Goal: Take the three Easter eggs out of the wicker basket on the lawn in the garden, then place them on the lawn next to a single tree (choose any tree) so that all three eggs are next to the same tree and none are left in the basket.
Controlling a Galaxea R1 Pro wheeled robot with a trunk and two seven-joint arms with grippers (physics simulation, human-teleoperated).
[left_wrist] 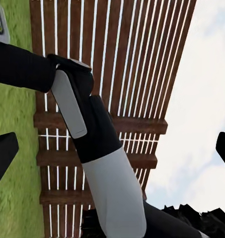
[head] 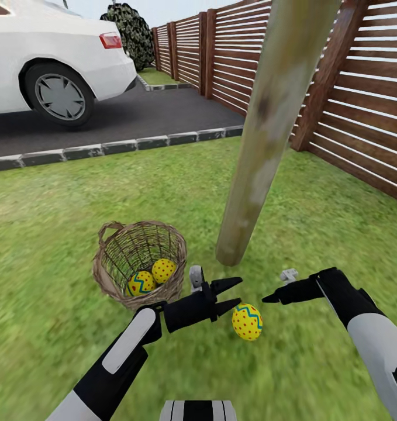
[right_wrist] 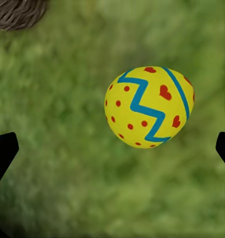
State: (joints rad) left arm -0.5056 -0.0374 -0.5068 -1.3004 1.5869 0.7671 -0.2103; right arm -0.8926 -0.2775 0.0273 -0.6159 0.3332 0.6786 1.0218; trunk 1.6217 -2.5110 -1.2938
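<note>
Yellow egg (head: 247,321) on lawn (head: 40,245) | near tree (head: 262,152) | basket (head: 113,280) apart

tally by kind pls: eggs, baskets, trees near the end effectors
Easter eggs: 3, one on the lawn, two in the basket
Wicker basket: 1
Tree trunk: 1
Total: 5

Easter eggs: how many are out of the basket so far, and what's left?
One Easter egg lies on the lawn near the tree, so that one looks done. Both end effectors, left and right, are open and hold nothing. Two eggs remain in the wicker basket and have yet to be moved beside the same tree.
</note>
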